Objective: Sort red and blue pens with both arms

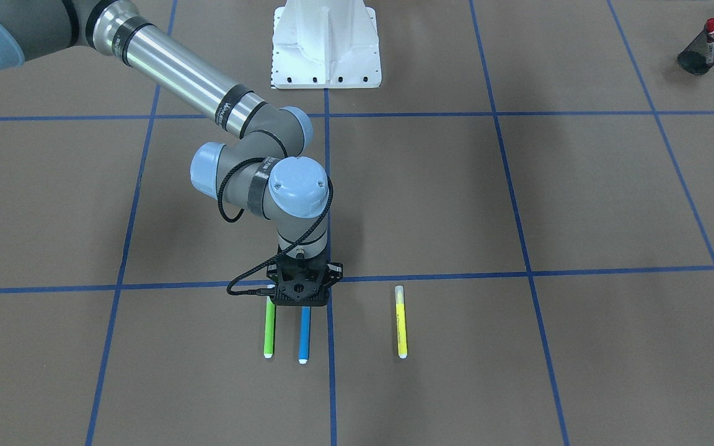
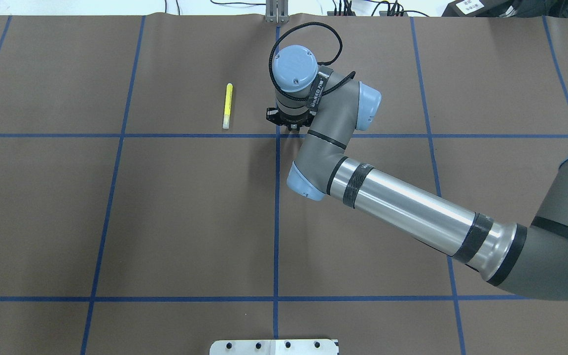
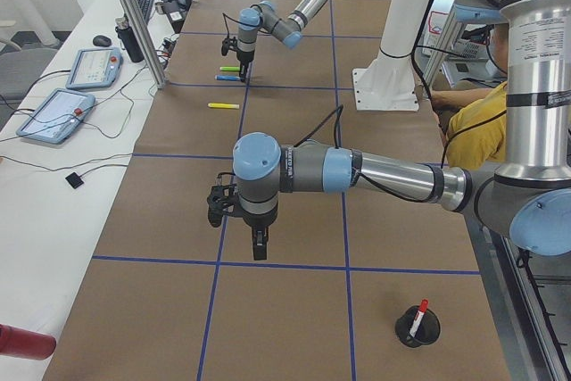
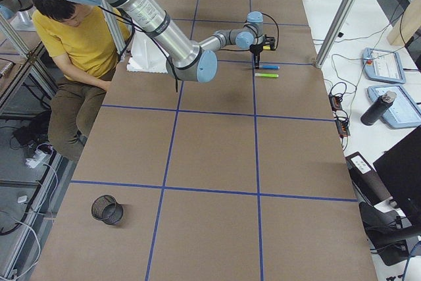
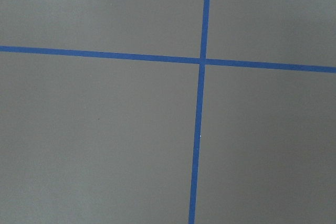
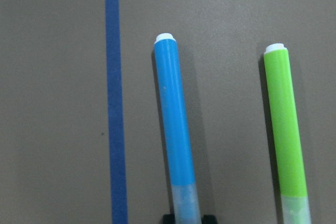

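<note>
The blue pen (image 6: 176, 129) lies flat on the brown table, its translucent cap end between the fingertips of my right gripper (image 6: 186, 217), which is shut on the cap. From the front the right gripper (image 1: 300, 302) stands straight down over that end of the blue pen (image 1: 303, 337). The red pen (image 1: 709, 37) stands in a black mesh cup (image 1: 701, 46) at the table's far corner. My left gripper (image 3: 257, 245) hangs over bare table near that cup; I cannot tell whether it is open or shut.
A green highlighter (image 1: 268, 334) lies parallel beside the blue pen, and a yellow highlighter (image 1: 401, 322) lies further along. A second, empty mesh cup (image 4: 108, 210) stands at the right end. A person in a yellow shirt (image 4: 72, 37) sits behind the white pedestal (image 1: 326, 46).
</note>
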You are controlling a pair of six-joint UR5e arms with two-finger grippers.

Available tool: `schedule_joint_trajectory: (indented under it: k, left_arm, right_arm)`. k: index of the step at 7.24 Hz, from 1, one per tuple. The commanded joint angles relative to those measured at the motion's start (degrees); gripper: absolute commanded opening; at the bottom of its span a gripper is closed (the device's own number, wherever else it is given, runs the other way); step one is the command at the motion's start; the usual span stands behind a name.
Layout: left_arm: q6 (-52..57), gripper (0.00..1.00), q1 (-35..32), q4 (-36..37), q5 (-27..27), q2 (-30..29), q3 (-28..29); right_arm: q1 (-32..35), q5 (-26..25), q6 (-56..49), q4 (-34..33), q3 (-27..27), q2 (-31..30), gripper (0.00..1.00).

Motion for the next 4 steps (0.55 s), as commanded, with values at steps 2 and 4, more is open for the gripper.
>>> schedule_joint_trajectory:
  k: [2, 4]
  left_arm:
    - [0.0, 1.0, 0.0, 0.0, 0.0, 0.1, 0.0]
    - [0.1, 1.0, 0.0, 0.0, -0.1, 0.1, -0.1]
  right_arm:
    - [0.1, 0.0, 0.0, -0.1, 0.0, 1.1, 0.0]
    - [1.4, 0.1, 0.2, -0.2, 0.1, 3.8, 0.0]
